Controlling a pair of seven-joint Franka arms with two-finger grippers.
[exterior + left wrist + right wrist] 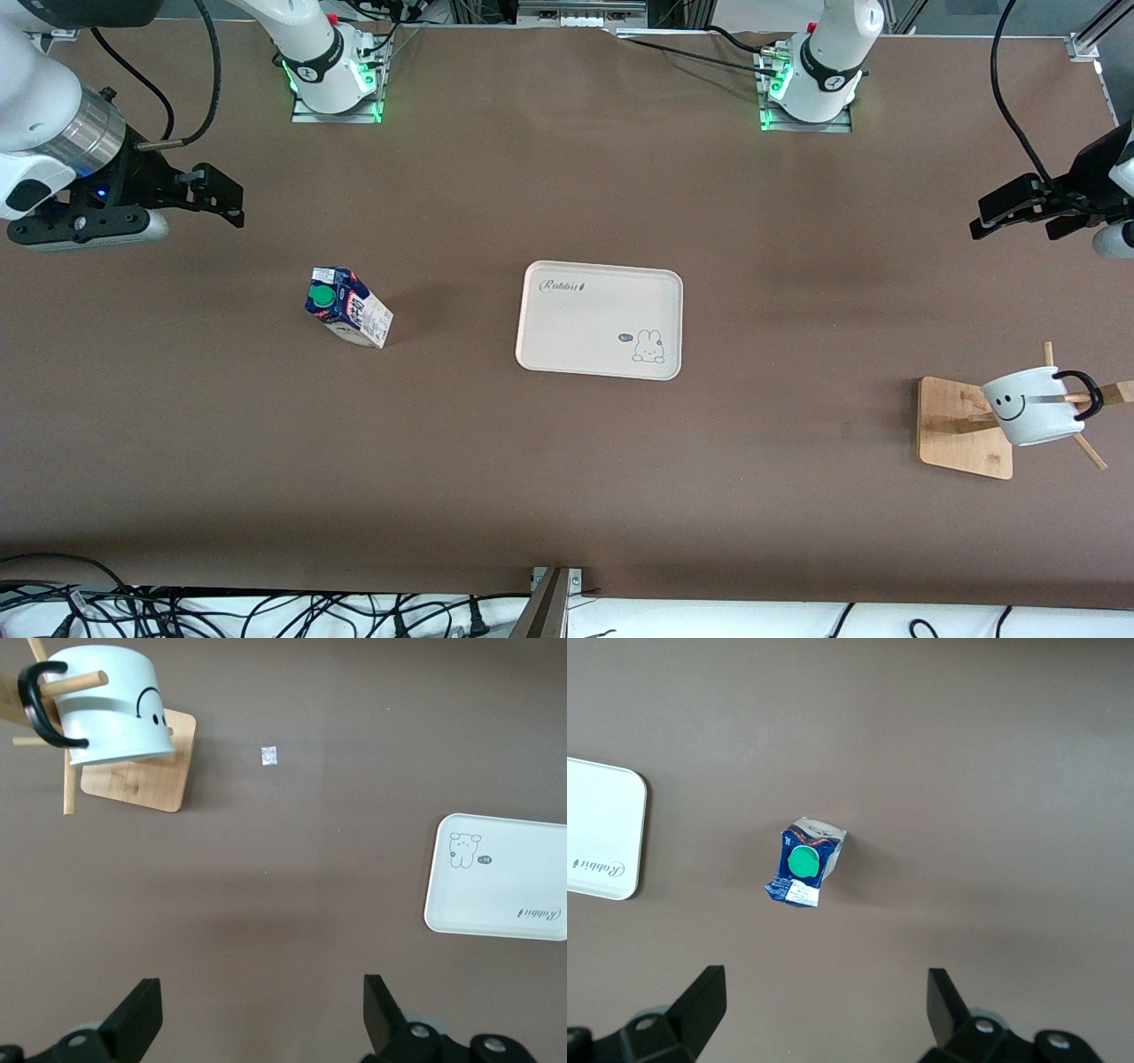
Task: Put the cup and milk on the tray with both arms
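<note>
The cream tray (567, 337) lies bare at the table's middle; it also shows in the left wrist view (523, 881) and the right wrist view (598, 815). The milk carton (347, 307) stands toward the right arm's end, its green cap up (803, 861). The white smiley cup (1032, 408) hangs by its black handle on a wooden rack peg toward the left arm's end (111, 704). My right gripper (217, 197) is open and empty, up over bare table. My left gripper (1005, 211) is open and empty, up over bare table (263, 1014).
The wooden rack base (952, 434) with slanted pegs stands toward the left arm's end, nearer the front camera than the tray. A small white scrap (269, 756) lies on the brown table beside it. Cables lie below the table's front edge.
</note>
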